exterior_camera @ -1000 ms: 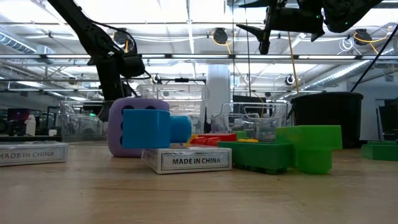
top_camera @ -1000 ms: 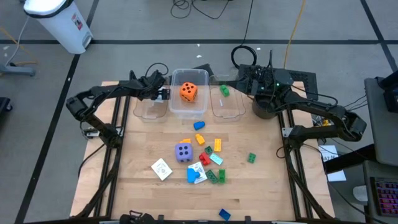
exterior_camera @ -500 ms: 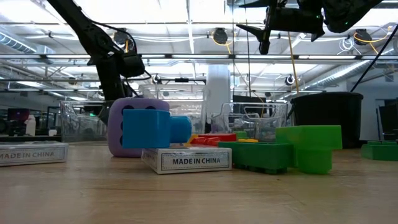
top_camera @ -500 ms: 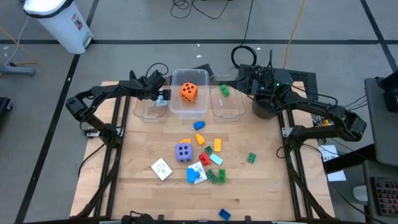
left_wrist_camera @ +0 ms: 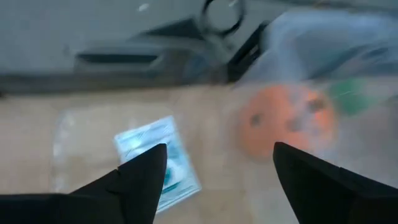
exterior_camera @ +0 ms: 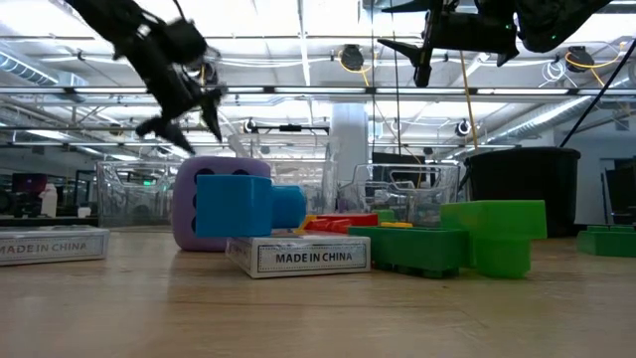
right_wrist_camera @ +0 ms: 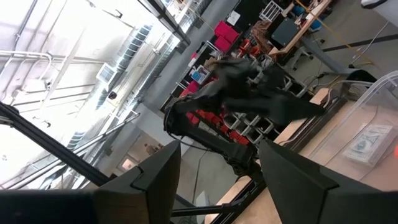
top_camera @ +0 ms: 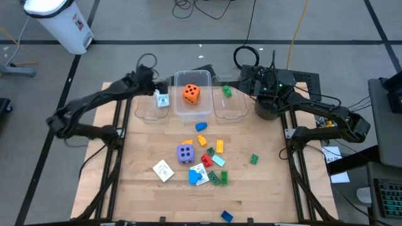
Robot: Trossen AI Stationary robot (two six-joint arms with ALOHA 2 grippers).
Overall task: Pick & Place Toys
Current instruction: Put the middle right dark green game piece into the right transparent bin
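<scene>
Left claw [top_camera: 152, 83] has released the card [top_camera: 163, 100] into the left bin [top_camera: 146, 112].

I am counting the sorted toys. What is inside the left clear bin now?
The left clear bin holds one white playing card, lying flat on its floor. The left wrist view shows the card too. Nothing else shows there, and the bin's far edge is hidden by the left arm.

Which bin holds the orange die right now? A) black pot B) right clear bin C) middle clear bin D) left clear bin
C: in the high view the orange die sits inside the middle clear bin, between the bin with a card and the one with a green brick.
</scene>
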